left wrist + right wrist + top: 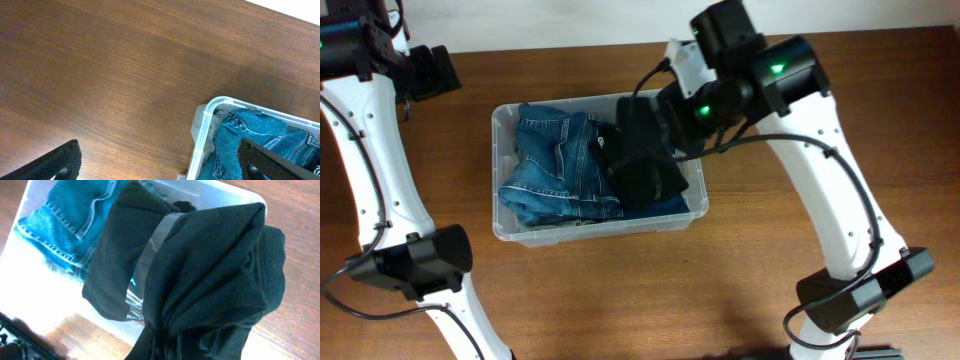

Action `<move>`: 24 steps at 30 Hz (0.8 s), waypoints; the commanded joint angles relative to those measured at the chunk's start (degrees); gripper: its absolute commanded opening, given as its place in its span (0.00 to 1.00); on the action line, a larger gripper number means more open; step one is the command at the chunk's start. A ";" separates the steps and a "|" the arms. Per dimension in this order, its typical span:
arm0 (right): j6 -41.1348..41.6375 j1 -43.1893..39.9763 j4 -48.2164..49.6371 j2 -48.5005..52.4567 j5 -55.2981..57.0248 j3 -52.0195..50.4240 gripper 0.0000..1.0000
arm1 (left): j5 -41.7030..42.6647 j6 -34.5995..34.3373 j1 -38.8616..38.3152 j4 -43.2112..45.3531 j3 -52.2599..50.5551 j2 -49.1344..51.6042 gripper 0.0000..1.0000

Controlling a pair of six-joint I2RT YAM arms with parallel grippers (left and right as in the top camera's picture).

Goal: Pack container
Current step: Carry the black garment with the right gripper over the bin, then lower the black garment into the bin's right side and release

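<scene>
So the right claw [655, 112] is closed on a black garment [200, 280]. You can't actually see the fingers in the wrist view because they're buried in cloth, but the fabric bunches up into them and hangs from there. There's a shiny greyish strip [150, 265] across the cloth, no idea what it is. The garment drapes down into the right end of the container [498, 170], which sits on the wooden table [620, 300] a bit left of centre in the overhead shot. Its long axis runs left-right across the frame, with the right end tipped slightly toward the top. Folded jeans [555, 165] fill the left part, touching the black garment. The left claw [157, 145] is way up in the upper left, fingers spread wide with nothing in them, hanging just outside the tub's corner.
</scene>
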 commanded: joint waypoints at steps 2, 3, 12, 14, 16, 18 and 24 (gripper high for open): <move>-0.94 1.90 0.39 2.45 1.55 -0.61 0.04 | 0.61 -0.07 0.13 0.33 -0.17 -0.28 0.99; -1.14 2.36 0.74 3.48 1.44 -1.14 0.04 | 0.61 -0.07 0.13 0.33 -0.17 -0.28 0.99; -4.13 3.72 0.76 9.46 1.62 -3.98 0.36 | 0.61 -0.07 0.13 0.31 -0.17 -0.28 0.99; -4.33 3.65 -0.83 10.34 3.98 -3.96 0.53 | 0.61 -0.07 0.13 0.31 -0.17 -0.28 0.99; -4.96 3.65 -1.42 9.94 4.37 -2.99 0.57 | 0.61 -0.07 0.13 0.33 -0.17 -0.28 0.99; -4.94 3.65 -1.97 9.35 4.59 0.00 0.61 | 0.63 -0.07 0.13 0.50 -0.17 -0.28 0.99; -4.66 3.78 -1.70 9.11 4.00 4.57 0.52 | 0.61 -0.07 0.13 0.52 -0.17 -0.28 0.99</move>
